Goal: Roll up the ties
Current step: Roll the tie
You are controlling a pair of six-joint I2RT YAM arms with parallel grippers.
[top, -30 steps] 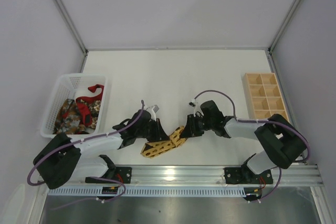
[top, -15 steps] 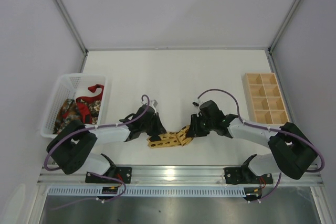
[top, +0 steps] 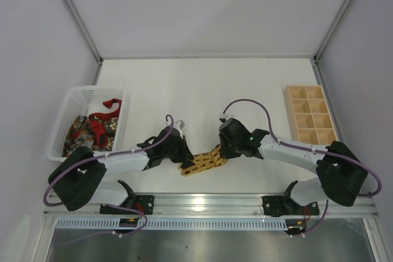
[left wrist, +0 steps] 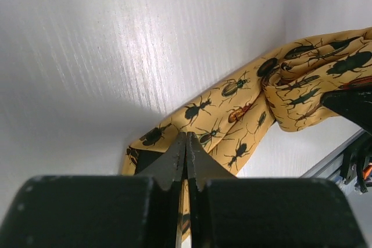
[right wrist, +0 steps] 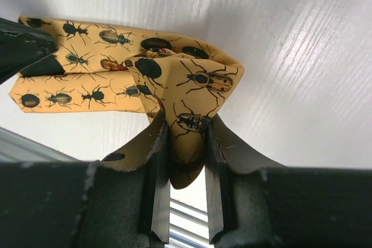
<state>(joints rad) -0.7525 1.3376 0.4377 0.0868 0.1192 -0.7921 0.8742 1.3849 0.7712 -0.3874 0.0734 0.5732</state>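
Mid-roll on the counter [top: 202,90]: left jaws pinch the flat end of the yellow beetle-print tie [top: 201,164], right jaws clamp its bunched fold; next it likely needs another tightening turn.

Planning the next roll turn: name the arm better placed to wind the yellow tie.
Right, probably. The right hand grips the yellow tie at its bunch; the left hand pinches the flat end, better for anchoring.
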